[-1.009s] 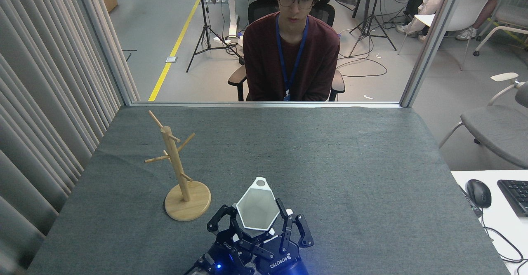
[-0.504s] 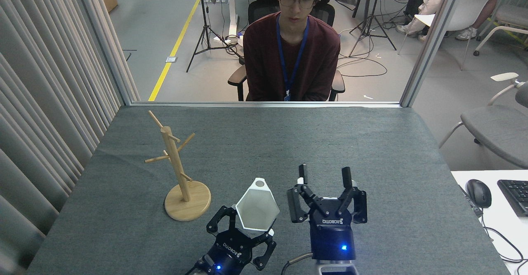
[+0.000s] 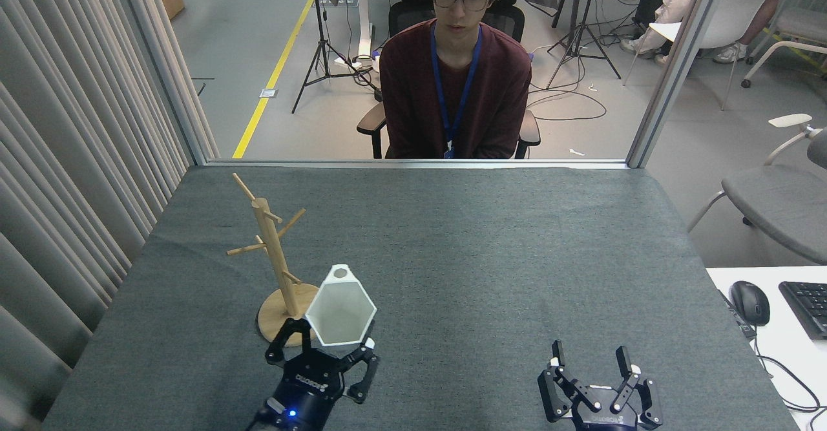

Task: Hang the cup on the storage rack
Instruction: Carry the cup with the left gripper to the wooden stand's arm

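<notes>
the left gripper (image 3: 321, 344) has its jaws closed around the lower body of the cup (image 3: 340, 315), carrying it with the hexagonal mouth facing up toward the camera and the small pierced rim tab on the far side. the cup seems to be lifted clear of the grey worktop (image 3: 491, 243), and it sits just in front of the round base of the storage rack (image 3: 274, 269), overlapping that base in this view. the right gripper (image 3: 591, 360) hangs well apart on the other side, low in the view, jaws spread and holding nothing. so the pickup looks done and the carry is well on. what is left, as i judge it, is raising the cup to peg height, threading the tab's hole over one thin angled peg, then letting go. none of the pegs carries anything yet.
</notes>
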{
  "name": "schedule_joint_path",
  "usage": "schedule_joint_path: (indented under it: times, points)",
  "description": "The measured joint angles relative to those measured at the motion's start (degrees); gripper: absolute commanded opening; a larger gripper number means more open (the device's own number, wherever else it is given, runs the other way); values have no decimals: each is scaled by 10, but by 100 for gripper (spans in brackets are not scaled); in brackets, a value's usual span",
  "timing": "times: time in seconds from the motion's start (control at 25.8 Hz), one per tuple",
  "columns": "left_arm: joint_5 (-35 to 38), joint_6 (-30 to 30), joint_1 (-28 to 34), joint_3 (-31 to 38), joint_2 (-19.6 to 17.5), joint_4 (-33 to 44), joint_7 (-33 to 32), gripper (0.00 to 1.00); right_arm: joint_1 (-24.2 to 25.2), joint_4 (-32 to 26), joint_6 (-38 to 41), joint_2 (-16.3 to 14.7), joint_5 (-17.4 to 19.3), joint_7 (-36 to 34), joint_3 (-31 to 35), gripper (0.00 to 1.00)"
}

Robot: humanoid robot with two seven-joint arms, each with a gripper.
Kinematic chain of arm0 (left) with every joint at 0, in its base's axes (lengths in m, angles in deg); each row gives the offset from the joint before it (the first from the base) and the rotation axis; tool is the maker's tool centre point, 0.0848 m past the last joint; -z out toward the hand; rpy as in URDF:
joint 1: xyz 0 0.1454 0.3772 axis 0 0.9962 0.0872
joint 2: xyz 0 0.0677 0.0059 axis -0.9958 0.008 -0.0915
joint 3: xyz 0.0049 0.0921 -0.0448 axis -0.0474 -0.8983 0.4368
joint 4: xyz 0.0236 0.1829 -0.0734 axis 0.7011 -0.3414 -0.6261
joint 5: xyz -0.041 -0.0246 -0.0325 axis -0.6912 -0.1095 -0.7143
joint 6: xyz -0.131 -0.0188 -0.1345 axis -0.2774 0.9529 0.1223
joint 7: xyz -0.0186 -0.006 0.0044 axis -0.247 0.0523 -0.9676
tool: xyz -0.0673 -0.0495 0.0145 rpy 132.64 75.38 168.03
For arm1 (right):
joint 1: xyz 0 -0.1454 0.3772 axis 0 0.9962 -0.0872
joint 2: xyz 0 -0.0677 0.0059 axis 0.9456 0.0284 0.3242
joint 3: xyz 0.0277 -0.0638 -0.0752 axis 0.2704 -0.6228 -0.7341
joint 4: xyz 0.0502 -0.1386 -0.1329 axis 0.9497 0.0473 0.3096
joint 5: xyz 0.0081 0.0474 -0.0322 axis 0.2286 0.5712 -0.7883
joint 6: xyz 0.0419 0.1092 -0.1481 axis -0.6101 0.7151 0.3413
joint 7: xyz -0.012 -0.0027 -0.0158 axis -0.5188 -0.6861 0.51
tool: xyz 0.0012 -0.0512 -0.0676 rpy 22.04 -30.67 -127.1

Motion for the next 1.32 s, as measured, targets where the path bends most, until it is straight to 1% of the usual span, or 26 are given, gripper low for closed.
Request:
schedule_joint_path:
  times: [0.12,0.27,0.39,0.54,0.7,0.93,1.32]
  points:
    - [-4,0,13,56,-1,14,-1,53,3,0,10,-10,0,2,13,99]
    - [-2,6,19,121,-4,22,-2,53,5,0,21,-15,0,0,23,99]
    - [16,39,12,149,-6,9,-3,52,5,1,23,-16,0,-2,25,99]
    - [72,106,-22,165,-5,-46,-8,51,4,1,23,-16,0,-2,26,99]
    - [104,149,-58,186,-3,-89,-25,50,4,1,23,-17,0,-2,25,99]
    - [116,159,-93,202,-4,-126,-31,51,4,3,25,-18,0,-2,25,99]
    - [163,162,-98,198,3,-133,-22,51,1,8,25,-17,0,-3,25,99]
